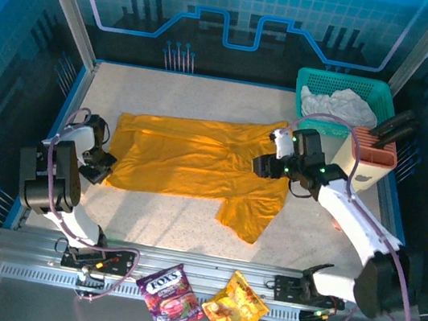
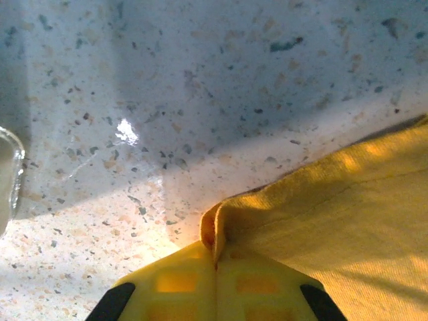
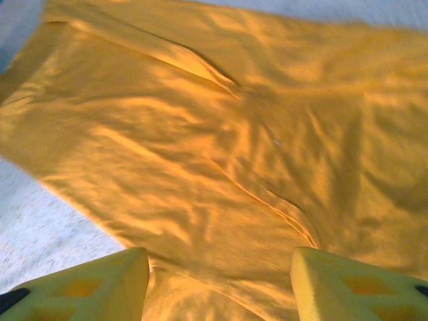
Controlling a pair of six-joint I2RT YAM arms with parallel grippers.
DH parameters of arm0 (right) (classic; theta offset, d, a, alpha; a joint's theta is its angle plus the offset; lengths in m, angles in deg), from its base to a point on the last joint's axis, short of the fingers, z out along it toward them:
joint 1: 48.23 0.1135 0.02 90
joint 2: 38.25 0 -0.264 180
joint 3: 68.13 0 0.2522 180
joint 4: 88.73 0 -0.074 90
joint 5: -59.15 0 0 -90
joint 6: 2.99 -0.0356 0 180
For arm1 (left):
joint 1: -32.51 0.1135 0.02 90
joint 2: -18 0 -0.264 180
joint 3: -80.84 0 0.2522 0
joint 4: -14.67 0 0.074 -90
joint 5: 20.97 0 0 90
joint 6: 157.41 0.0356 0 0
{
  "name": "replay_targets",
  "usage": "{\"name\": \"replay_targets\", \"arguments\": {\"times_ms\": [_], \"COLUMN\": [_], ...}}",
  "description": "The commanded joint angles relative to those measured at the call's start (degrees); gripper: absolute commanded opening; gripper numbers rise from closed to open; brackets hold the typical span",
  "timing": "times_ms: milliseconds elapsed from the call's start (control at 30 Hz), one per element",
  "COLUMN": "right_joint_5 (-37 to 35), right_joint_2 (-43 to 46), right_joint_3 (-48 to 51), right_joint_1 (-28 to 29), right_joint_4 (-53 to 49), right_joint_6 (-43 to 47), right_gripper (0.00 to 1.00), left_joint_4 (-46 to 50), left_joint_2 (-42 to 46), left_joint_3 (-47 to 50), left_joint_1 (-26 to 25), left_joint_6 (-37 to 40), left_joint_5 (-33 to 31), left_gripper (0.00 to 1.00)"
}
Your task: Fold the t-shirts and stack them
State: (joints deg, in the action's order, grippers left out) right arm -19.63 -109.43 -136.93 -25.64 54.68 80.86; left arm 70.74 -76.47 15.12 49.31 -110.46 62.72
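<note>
Left tool [image 2: 215,253] pinches orange t-shirt [image 2: 348,214] edge — right tool [image 3: 218,271] spread above it.

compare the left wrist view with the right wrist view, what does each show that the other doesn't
Left wrist: the left tool shut on a pinched edge of the orange shirt, with much bare table. Right wrist: the right tool open over wide, wrinkled cloth. Both: the shirt lying on the table.

Teal basket [image 1: 375,95], purple packet [image 1: 169,296], orange packet [image 1: 235,305]
</note>
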Motion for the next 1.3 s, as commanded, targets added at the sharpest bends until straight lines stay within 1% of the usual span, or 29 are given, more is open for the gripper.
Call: {"name": "replay_targets", "arguments": {"times_ms": [0,67,100,133,167,233,300,333,367,433,467,567,667,767,933,1033,1167,1267], "right_joint_5": [-2.4,-3.9,-7.5,-12.0,-15.6,-22.1,-26.2,-27.5,-28.8,-30.3,-29.4,-25.1,-25.7,-26.0,-27.2,-27.8,-30.3,-31.7], "right_joint_2": [4.5,6.1,6.4,6.4,5.9,3.0,-1.6,-3.4,-5.1,-6.6,-6.8,-7.5,-8.7,-10.8,-14.4,-16.6,-19.9,-20.9], "right_joint_3": [-0.7,-0.5,-0.5,-0.6,-1.1,-3.1,-4.7,-4.3,-2.9,1.5,3.3,7.1,10.1,12.0,13.2,13.3,13.0,12.5], "right_joint_1": [3.8,8.3,11.4,14.5,17.1,20.7,23.1,24.4,26.2,29.8,31.1,32.5,34.7,36.1,36.9,36.9,36.9,36.6], "right_joint_4": [-3.4,-7.0,-9.6,-12.5,-15.7,-23.8,-32.2,-34.7,-36.4,-34.4,-32.0,-25.5,-21.6,-20.7,-17.8,-15.2,-13.3,-12.9], "right_joint_6": [10.1,19.4,25.0,30.0,34.0,39.5,42.8,44.2,45.8,47.9,48.0,44.9,42.3,40.6,39.7,39.5,39.2,39.3], "right_gripper": [0.60,0.64,0.68,0.75,0.77,0.78,0.77,0.76,0.76,0.76,0.76,0.73,0.72,0.72,0.71,0.62,0.45,0.37], "left_joint_4": [-13.3,-13.1,-13.0,-13.0,-12.9,-13.2,-13.9,-14.2,-14.6,-14.9,-15.1,-15.3,-15.2,-15.0,-14.2,-13.4,-12.5,-12.3], "left_joint_2": [-1.6,-0.5,0.0,0.5,0.8,1.5,2.2,2.4,2.7,3.1,3.2,3.6,3.6,3.9,5.3,6.5,7.5,8.2], "left_joint_3": [2.2,2.2,2.1,2.1,2.0,2.1,2.5,2.6,2.9,3.2,3.3,3.4,3.2,3.1,3.1,3.1,3.1,3.2], "left_joint_1": [-1.0,-1.0,-1.0,-1.0,-1.0,-1.0,-1.0,-1.0,-1.0,-1.0,-1.0,-1.0,-1.0,-1.0,-1.0,-1.0,-1.0,-1.0], "left_joint_6": [3.6,4.9,5.5,6.2,6.7,7.2,7.5,7.6,7.6,7.7,7.8,7.7,7.8,7.6,7.4,7.3,7.4,7.3], "left_joint_5": [12.5,12.7,12.6,12.3,12.2,12.6,13.5,13.7,13.7,13.5,13.4,13.2,13.6,13.8,13.4,12.7,12.1,11.8], "left_gripper": [0.00,0.00,0.00,0.00,0.00,0.00,0.00,0.00,0.00,0.00,0.00,0.00,0.00,0.00,0.00,0.00,0.00,0.00]}}
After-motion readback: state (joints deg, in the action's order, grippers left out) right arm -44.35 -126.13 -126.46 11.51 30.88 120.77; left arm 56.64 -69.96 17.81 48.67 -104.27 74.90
